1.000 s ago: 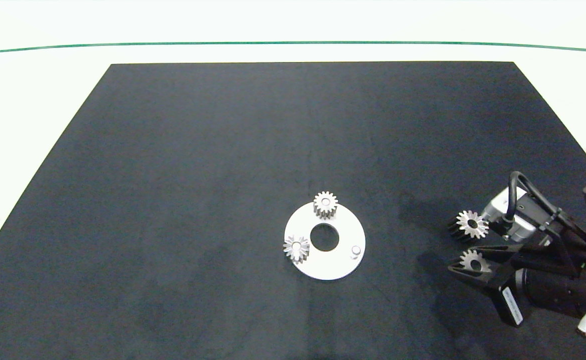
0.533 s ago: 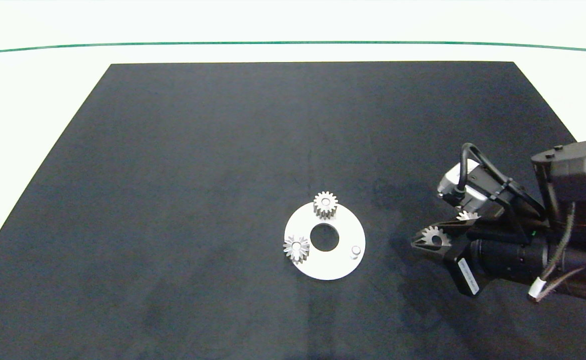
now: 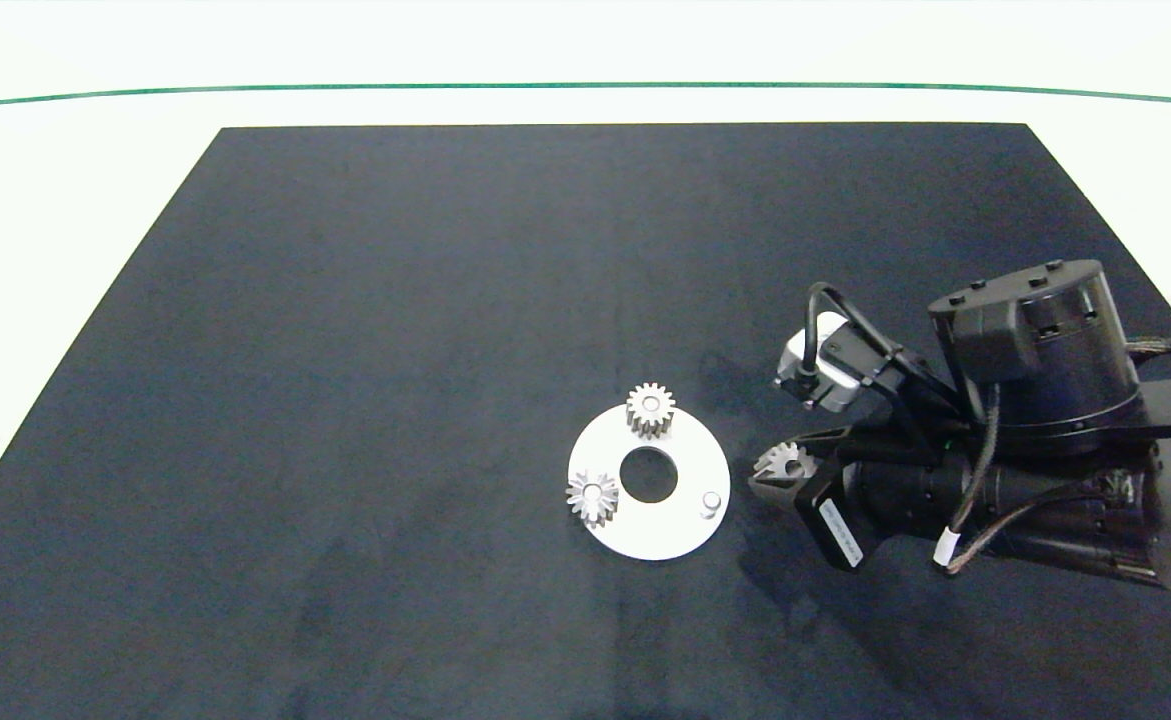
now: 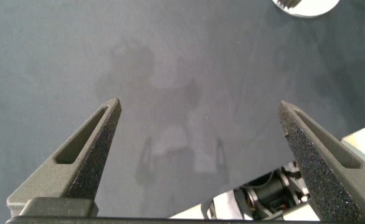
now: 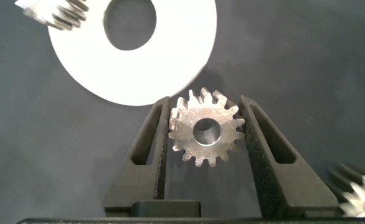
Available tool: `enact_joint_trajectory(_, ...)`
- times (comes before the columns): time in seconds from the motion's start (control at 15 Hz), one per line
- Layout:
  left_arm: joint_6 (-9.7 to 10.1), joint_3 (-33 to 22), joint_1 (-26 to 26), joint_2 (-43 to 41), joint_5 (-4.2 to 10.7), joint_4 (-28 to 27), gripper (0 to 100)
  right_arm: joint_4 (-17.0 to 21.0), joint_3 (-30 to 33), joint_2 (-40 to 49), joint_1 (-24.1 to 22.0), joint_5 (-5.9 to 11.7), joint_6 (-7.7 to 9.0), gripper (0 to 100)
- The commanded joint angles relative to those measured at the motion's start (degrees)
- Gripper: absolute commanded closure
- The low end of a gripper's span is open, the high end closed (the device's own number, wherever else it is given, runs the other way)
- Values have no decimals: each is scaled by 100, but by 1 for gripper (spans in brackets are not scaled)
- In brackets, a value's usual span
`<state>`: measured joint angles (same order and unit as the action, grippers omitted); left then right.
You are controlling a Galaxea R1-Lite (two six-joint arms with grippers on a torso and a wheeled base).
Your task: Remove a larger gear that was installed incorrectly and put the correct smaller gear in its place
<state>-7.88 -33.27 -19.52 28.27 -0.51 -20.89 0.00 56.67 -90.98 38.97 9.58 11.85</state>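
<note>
The right gripper (image 3: pixel 780 470) pinches the smaller gear (image 5: pixel 205 134) flat between its fingers, just beside the white disc (image 3: pixel 690 520) on the side where a bare peg (image 3: pixel 711 501) stands. Two more small gears (image 3: pixel 650 409) sit on the disc's other pegs, around its centre hole. The left gripper (image 4: pixel 201 124) hangs over bare black mat (image 3: pixel 395 300) with fingers spread wide and nothing between them, and the larger gear (image 5: pixel 363 196) shows only in part beside the right fingers.

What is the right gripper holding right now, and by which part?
The right gripper holds the smaller gear, clamped by its toothed rim on opposite sides, flat face up. The left gripper holds nothing.
</note>
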Motion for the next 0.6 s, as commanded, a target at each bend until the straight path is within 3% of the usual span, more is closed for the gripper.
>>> enact_joint_trajectory(0.07,-12,-4,1,100,7,121,0,9,125,-192,190,53,-34,78)
enact_joint_trajectory(0.6,-21,5,1,126,16,209,0,0,318,-482,427,149,-51,78)
